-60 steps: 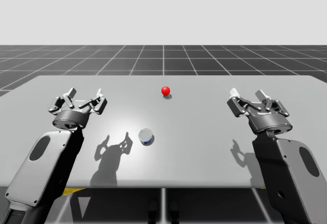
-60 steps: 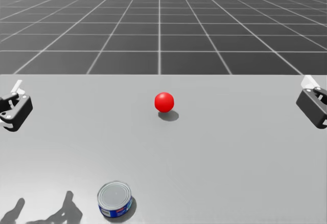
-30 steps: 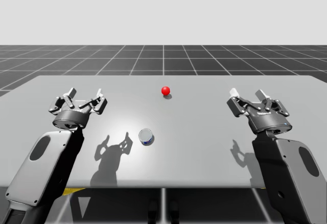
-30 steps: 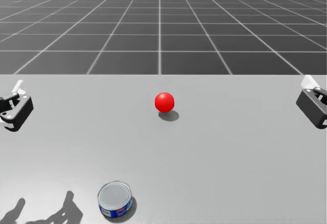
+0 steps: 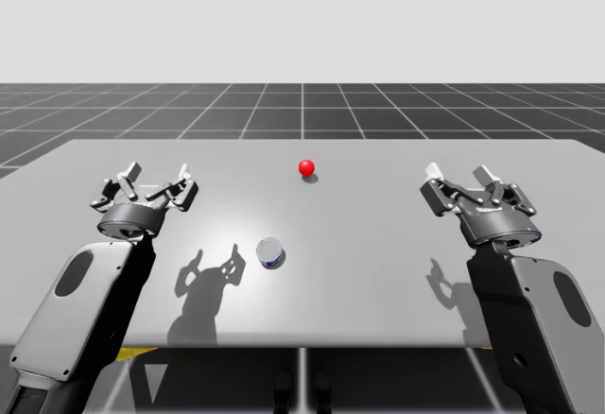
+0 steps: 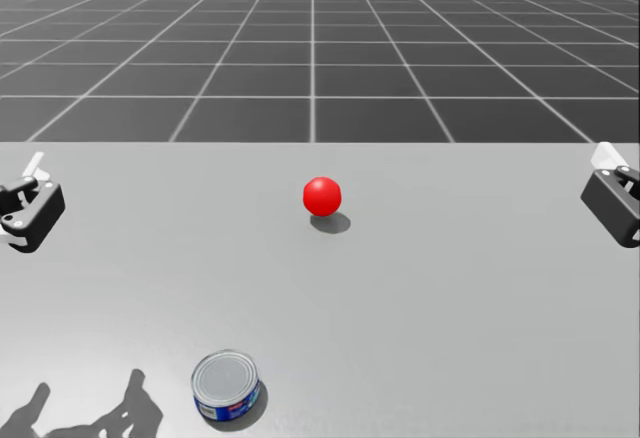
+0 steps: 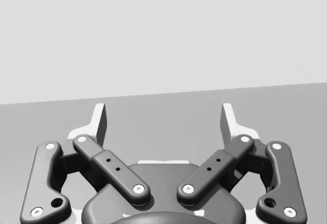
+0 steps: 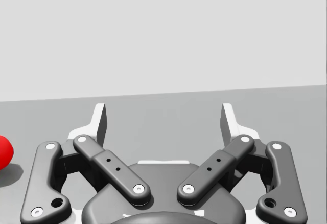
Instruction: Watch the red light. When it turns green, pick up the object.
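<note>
Light (image 5: 305, 166) red, so wait: left claw (image 5: 158, 174) and right claw (image 5: 458, 177) wide open, empty. Can (image 5: 269, 251) sits toward front edge of the surface (image 5: 397, 282), nearer left claw; grab on green only

A flat grey table (image 5: 378, 244) stands on a dark floor (image 5: 302, 107) ruled with a pale square grid, against a plain light-grey backdrop (image 5: 302, 17).

can (image 5: 269, 251) before, left of light (image 5: 305, 166) | both on table (image 5: 378, 272)
</note>
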